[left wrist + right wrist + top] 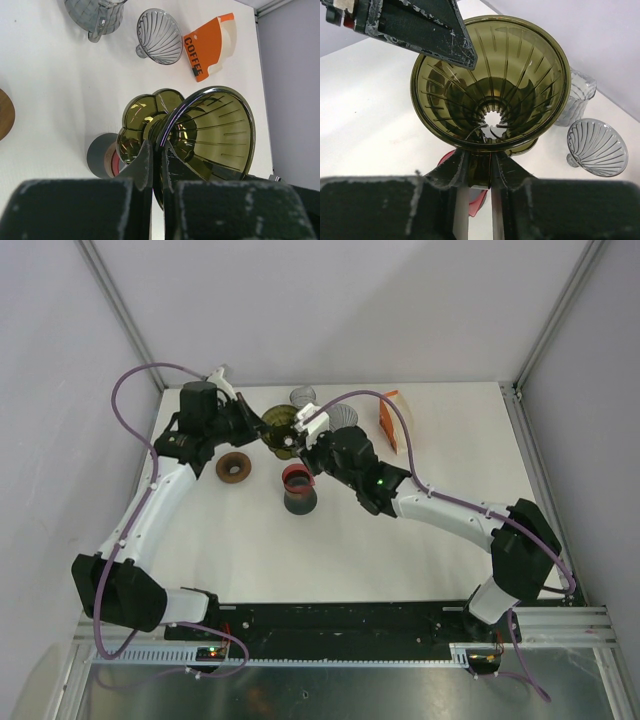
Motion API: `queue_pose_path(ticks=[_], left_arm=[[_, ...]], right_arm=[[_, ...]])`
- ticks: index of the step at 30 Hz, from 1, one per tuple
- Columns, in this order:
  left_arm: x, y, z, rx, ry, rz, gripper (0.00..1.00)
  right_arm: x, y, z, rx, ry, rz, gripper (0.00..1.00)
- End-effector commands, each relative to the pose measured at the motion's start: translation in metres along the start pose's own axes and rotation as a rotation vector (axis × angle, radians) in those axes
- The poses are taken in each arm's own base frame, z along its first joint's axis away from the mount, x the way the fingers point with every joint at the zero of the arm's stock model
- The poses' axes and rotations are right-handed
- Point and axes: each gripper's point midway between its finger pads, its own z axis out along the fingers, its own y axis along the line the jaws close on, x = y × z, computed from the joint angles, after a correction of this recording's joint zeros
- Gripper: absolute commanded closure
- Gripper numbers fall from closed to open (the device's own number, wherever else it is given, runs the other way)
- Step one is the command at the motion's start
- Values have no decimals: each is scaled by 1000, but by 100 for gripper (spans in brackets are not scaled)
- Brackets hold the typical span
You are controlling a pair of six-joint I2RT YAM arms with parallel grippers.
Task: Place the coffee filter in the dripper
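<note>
Gleaming at upper centre, the olive dripper (277,424) is pinched by its rim in left gripper (157,150) and by its handle in right gripper (480,162).

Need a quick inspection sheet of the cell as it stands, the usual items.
Surface: white table, no spills seen.
Job's things: green dripper is gripped at its rim and handle, with no filter inside. The orange filter pack lies at the back of the table, right of centre, untouched.
Clutter: clear dripper on its side, glass jug, wooden ring, grey cup with a red rim.
Grippers: left claw shut on the green dripper's rim; right claw shut on its handle.
Cables: purple cables loop free above both arms; no snags seen.
Surroundings: grey walls, metal frame posts; nothing else seen.
</note>
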Motion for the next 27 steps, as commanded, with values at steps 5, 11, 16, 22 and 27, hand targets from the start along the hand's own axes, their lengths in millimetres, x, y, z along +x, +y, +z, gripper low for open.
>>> queue_pose_path(ticks=[5,11,16,22,27], left_arm=[[-11,-14,-13,42,-50,101,81],[-12,-1,-12,-5,-64,156,51],[-16,6,-14,-28,-80,180,42],[-43,23,-31,-57,-146,194,27],[-59,44,-42,-109,-189,215,19]], right_arm=[[-20,-31,3,21,-40,49,100],[-10,-28,1,-73,-8,80,100],[-1,-27,2,-88,20,86,100],[5,-6,-7,-211,39,51,100],[14,2,-15,-273,37,37,100]])
